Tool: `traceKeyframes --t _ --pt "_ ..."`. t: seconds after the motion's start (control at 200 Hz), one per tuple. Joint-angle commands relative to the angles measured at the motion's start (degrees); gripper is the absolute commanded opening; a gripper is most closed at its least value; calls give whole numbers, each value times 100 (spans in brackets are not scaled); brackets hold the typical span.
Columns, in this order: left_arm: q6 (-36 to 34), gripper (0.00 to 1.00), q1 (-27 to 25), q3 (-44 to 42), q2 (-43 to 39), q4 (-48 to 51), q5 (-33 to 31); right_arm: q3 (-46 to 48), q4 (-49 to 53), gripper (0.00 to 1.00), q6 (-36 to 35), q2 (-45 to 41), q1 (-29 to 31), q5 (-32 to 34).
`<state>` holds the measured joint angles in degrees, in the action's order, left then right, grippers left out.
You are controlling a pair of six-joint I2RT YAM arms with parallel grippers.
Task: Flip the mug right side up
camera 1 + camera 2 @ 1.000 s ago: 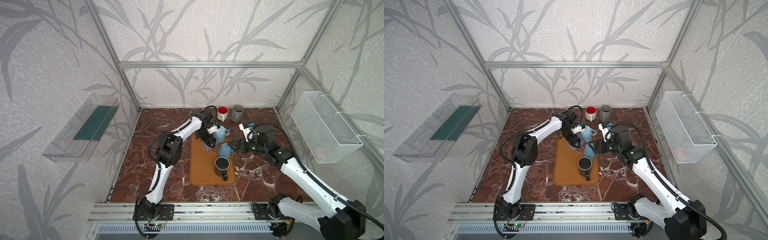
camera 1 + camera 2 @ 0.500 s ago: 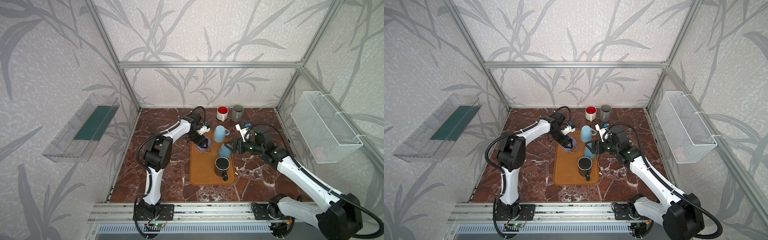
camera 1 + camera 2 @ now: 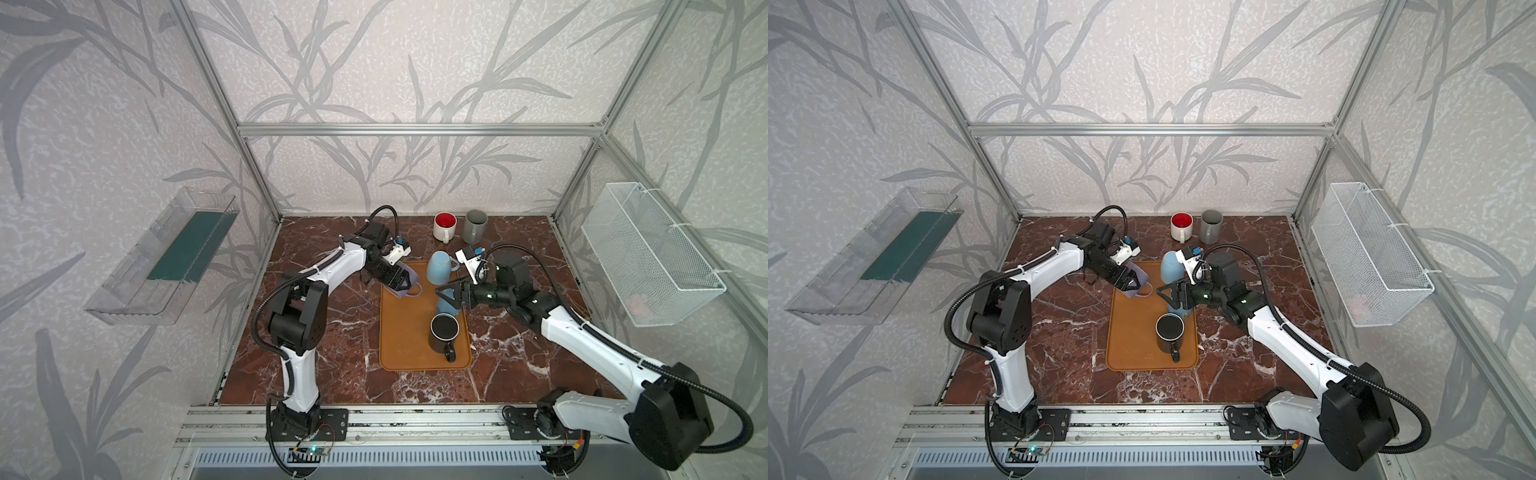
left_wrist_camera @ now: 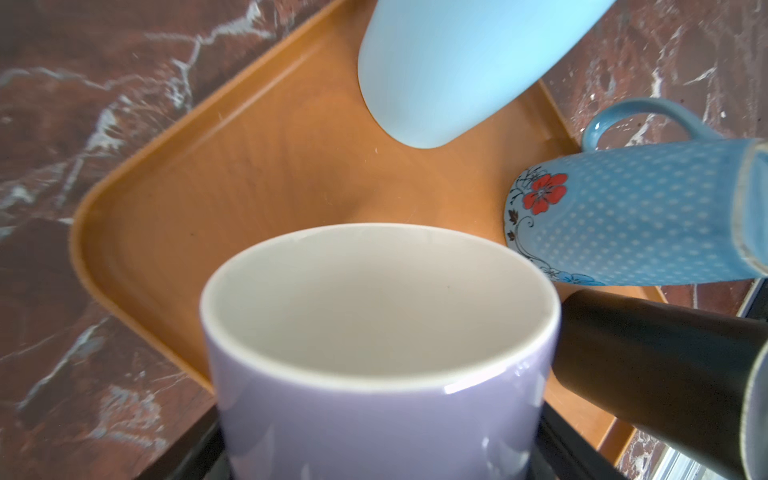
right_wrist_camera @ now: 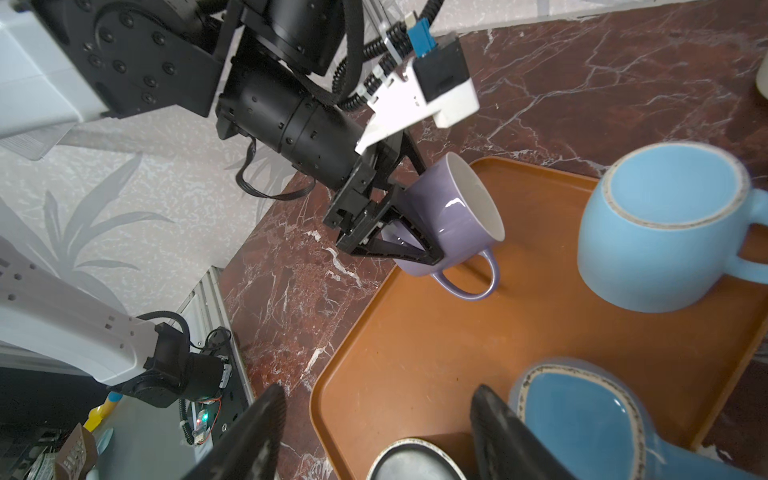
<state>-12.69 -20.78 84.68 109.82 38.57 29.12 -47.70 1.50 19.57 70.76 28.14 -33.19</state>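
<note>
My left gripper (image 3: 397, 280) (image 3: 1129, 282) (image 5: 428, 216) is shut on a lavender mug (image 3: 406, 283) (image 3: 1139, 282) (image 4: 382, 353) (image 5: 453, 216) with a white inside. It holds the mug tilted on its side above the far left corner of the orange tray (image 3: 407, 345) (image 3: 1133, 345) (image 4: 249, 166) (image 5: 436, 353). The mug's mouth faces the tray's middle and its handle hangs down toward the tray. My right gripper (image 3: 444, 291) (image 3: 1167, 293) (image 5: 378, 399) stands open over the tray's right side, holding nothing.
On the tray a plain light blue mug (image 3: 440, 268) (image 5: 656, 232) and a dotted blue mug (image 3: 446, 305) (image 4: 623, 216) stand bottom up, and a black mug (image 3: 444, 332) (image 3: 1170, 332) stands upright. A red-lined white mug (image 3: 444, 226) and a grey mug (image 3: 475, 225) stand at the back. A wire basket (image 3: 648, 253) hangs on the right wall.
My left gripper has carried the lavender mug left, from beside the light blue mug to the tray's far left corner, turning it. The right gripper has shifted slightly.
</note>
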Motion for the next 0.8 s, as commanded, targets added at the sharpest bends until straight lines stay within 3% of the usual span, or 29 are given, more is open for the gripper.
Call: traceKeyframes --t 0.0,0.38,0.795 --pt "55 0 106 -166 -437 -412 321 -141 -294 71 40 165 22 -187" --pt "276 0 380 -904 -1153 -1157 705 -468 -605 69 183 921 86 -510" --pt "291 0 396 -1273 -1812 -1395 913 -1154 -25 67 -14 1599 102 -944"
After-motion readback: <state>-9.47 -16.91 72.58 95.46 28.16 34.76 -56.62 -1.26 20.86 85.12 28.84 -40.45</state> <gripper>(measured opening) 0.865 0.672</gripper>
